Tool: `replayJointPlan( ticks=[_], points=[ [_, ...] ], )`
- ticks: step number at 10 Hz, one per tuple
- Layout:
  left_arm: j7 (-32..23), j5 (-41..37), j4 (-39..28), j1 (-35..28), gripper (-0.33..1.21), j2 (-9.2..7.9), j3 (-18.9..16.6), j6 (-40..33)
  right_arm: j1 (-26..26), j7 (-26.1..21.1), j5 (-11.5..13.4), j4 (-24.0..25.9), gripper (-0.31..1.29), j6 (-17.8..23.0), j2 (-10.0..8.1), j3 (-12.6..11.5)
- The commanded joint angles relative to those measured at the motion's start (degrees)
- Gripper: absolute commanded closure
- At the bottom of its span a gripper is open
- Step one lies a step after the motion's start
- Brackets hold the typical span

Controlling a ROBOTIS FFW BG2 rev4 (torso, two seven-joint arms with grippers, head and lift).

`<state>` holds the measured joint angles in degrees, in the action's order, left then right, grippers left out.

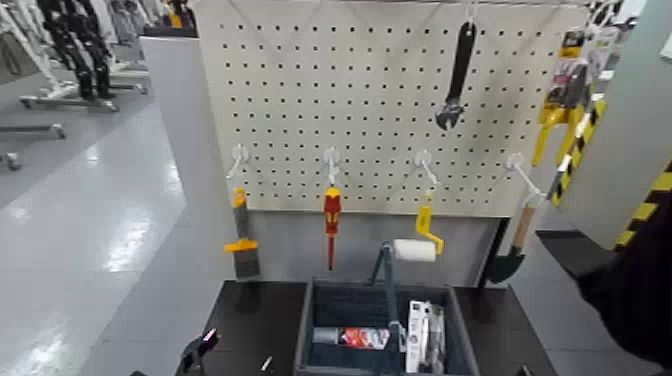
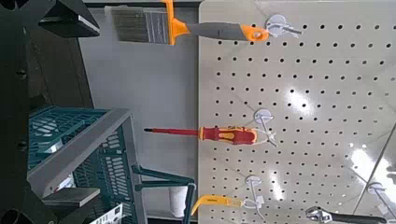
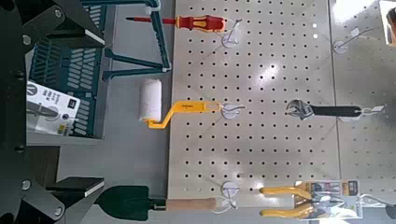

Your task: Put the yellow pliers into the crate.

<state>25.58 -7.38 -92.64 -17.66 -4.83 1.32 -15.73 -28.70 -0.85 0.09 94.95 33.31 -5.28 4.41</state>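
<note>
Pliers: carded, hung by pegboard's upper right corner. Right gripper: open, empty, before lower edge; best raised square, closed on handles, drawn off hook outward. Left gripper: open, idle, lower left. Crate: below.

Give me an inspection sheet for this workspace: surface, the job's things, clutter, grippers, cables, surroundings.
Surface: black table, a small pale mark on its left part
Pliers: yellow pliers on a retail card, hanging at the pegboard's right end
Crate: blue-grey crate on the table, holding a spray can and white packages
Clutter: nothing seen loose on the table
Left gripper: over the table's left part, open
Right gripper: fingers apart, empty
Cables: nothing seen
Surroundings: paintbrush, screwdriver, roller, trowel and wrench hanging
</note>
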Motion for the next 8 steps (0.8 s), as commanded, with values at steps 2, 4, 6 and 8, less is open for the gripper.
replayJointPlan(
  ticks=[2, 4, 6, 8],
  points=[
    [0.00, -0.09, 0.00, -0.09, 0.10, 0.09, 0.00, 0.00, 0.13, 0.76, -0.88, 5.25, 0.24, -4.92, 0.27, -5.64],
    [0.00, 0.00, 0.00, 0.00, 0.10, 0.00, 0.00, 0.00, 1.10, 4.10, -4.31, 10.35, 0.23, -13.45, -0.08, -10.74],
    [0.00, 0.00, 0.00, 0.00, 0.10, 0.09, 0.09, 0.09, 3.30, 7.09, -6.59, 13.95, 0.23, -20.30, -0.52, -15.48],
    [0.00, 0.00, 0.00, 0.17, 0.11, -0.09, 0.17, 0.17, 7.25, 12.10, -11.16, 15.88, 0.23, -28.30, -1.40, -19.88]
  ],
)
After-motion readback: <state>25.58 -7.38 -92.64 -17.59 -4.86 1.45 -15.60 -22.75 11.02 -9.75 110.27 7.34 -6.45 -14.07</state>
